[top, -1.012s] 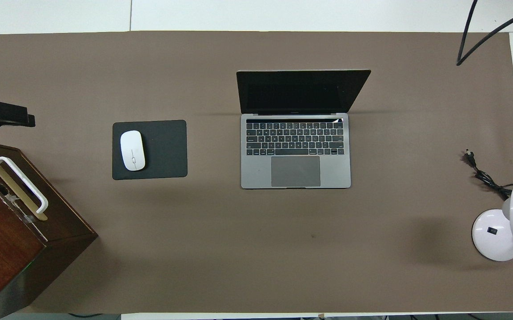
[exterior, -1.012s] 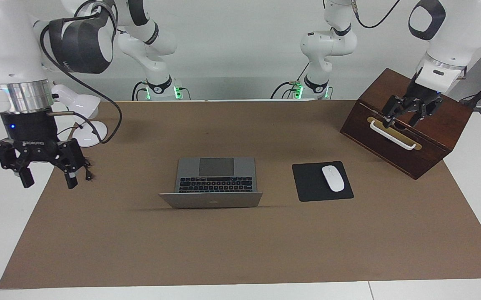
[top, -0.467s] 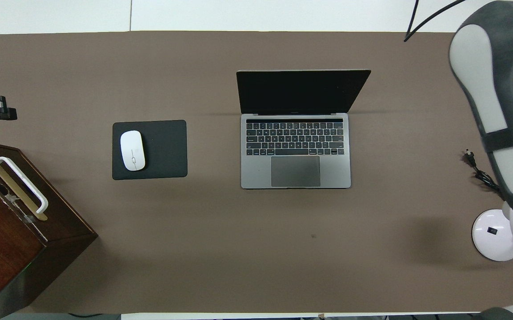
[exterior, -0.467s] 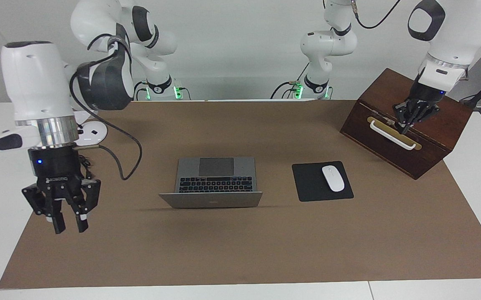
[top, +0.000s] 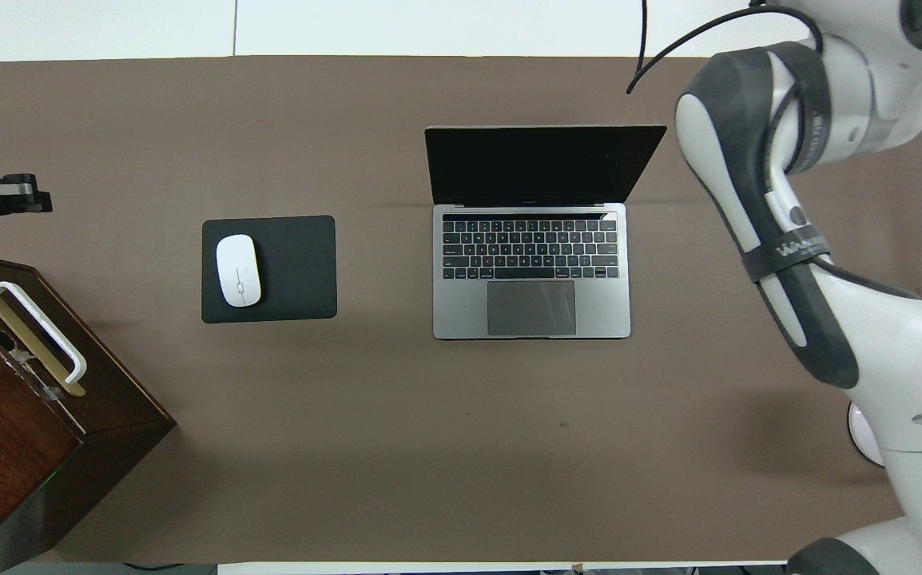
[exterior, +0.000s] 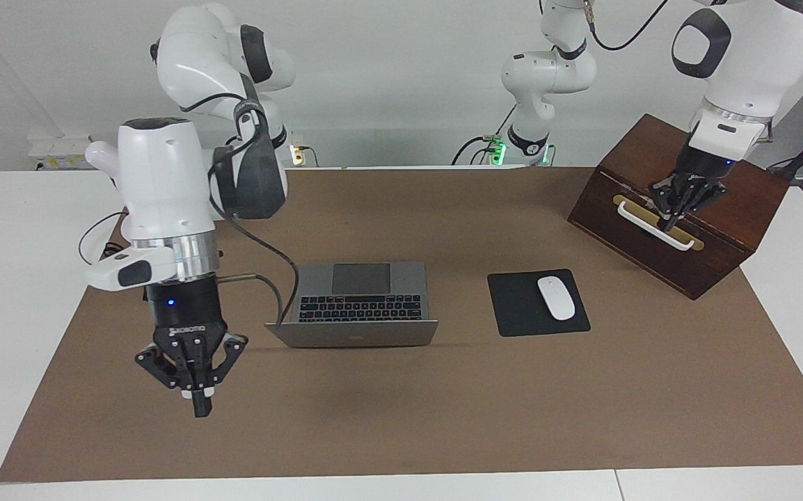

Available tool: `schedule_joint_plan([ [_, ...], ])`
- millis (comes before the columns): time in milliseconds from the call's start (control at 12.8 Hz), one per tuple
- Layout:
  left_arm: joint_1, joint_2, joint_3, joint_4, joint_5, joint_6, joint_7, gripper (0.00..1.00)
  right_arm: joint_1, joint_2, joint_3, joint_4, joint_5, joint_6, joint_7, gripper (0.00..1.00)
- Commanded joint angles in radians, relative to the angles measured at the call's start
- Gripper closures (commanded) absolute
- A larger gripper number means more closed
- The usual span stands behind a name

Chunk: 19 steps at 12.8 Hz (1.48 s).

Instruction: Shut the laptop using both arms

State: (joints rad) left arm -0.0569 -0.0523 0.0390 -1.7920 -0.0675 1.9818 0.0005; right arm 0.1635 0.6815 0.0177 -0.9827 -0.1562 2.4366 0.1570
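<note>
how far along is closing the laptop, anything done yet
Nothing is done: the laptop stands open, lid up, keyboard showing. In hand: the right gripper, fingertips shut, hangs over the brown mat toward the right arm's end of the table, apart from the laptop. The left gripper, shut, is over the mat beside the wooden box. Left: bring both to the lid and fold it down.

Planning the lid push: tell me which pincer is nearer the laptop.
Right. The right pincer hangs shut over the mat beside the laptop; the left pincer is shut over the mat beside the wooden box.
</note>
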Motion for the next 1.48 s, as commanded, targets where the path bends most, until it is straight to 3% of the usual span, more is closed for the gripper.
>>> schedule_joint_plan([
  [0,-0.073,-0.095,0.002,-0.188,0.009,0.165,-0.010,1.00,0.112,0.048,-0.071,0.039,-0.048,-0.021,0.125,1.00],
  [78,-0.108,-0.113,0.002,-0.235,0.006,0.227,-0.014,1.00,0.167,0.079,-0.126,0.067,-0.051,-0.024,0.174,1.00],
  [467,-0.257,-0.179,0.001,-0.450,0.001,0.496,-0.033,1.00,0.341,0.119,-0.251,0.124,-0.052,-0.158,0.381,1.00],
  [778,-0.378,-0.167,0.002,-0.547,0.001,0.693,-0.034,1.00,0.347,0.119,-0.242,0.122,-0.048,-0.198,0.441,1.00],
  [1012,-0.467,-0.100,0.002,-0.616,0.001,0.903,-0.048,1.00,0.346,0.118,-0.222,0.118,-0.040,-0.218,0.467,1.00],
  [1167,-0.506,-0.045,0.002,-0.618,0.001,0.978,-0.051,1.00,0.341,0.118,-0.191,0.110,-0.034,-0.226,0.466,1.00],
  [1401,-0.554,0.038,0.002,-0.616,0.001,1.103,-0.051,1.00,0.320,0.110,-0.150,0.108,0.066,-0.318,0.461,1.00],
])
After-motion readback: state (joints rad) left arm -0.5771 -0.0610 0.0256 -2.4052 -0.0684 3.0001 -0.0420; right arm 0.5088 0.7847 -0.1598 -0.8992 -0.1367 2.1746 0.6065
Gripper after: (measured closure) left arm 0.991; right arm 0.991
